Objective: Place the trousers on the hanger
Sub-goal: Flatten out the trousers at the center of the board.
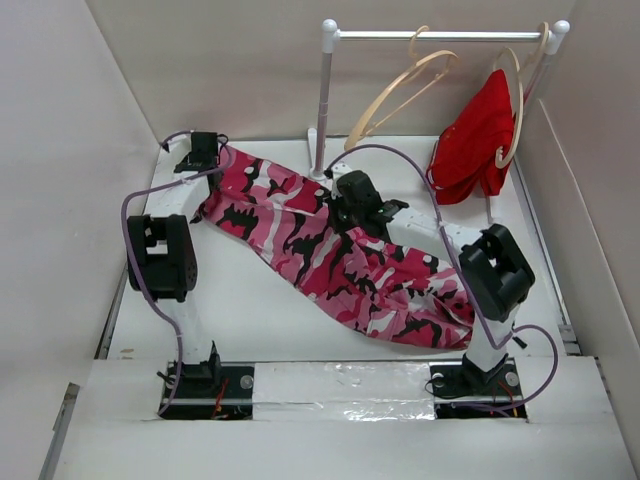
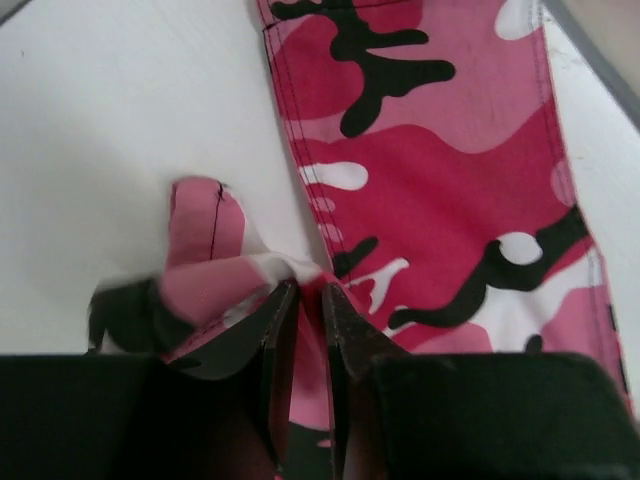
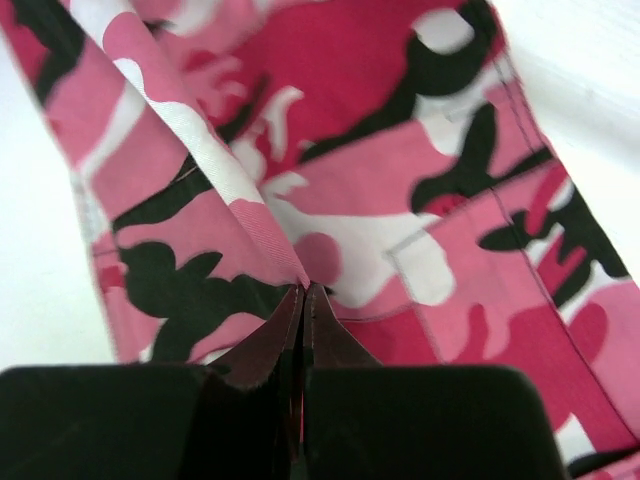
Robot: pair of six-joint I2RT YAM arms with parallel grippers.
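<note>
The camouflage trousers [image 1: 300, 235] are rumpled and slant across the table from far left to near right. My left gripper [image 1: 205, 150] is at their far-left end. In the left wrist view its fingertips [image 2: 308, 288] stand slightly apart, with a bunched fold of the trousers [image 2: 440, 180] lying in the narrow gap. My right gripper [image 1: 342, 188] is over the middle of the garment. In the right wrist view it [image 3: 303, 290] is shut on a raised ridge of the trousers [image 3: 380, 200]. The empty pale hanger [image 1: 400, 95] hangs tilted on the rail at the back.
A white rail [image 1: 440, 35] on a post [image 1: 325, 100] stands at the back right. A second hanger [image 1: 516, 110] on it carries a plain red garment [image 1: 480, 135]. Pale walls close in the table on the left, back and right.
</note>
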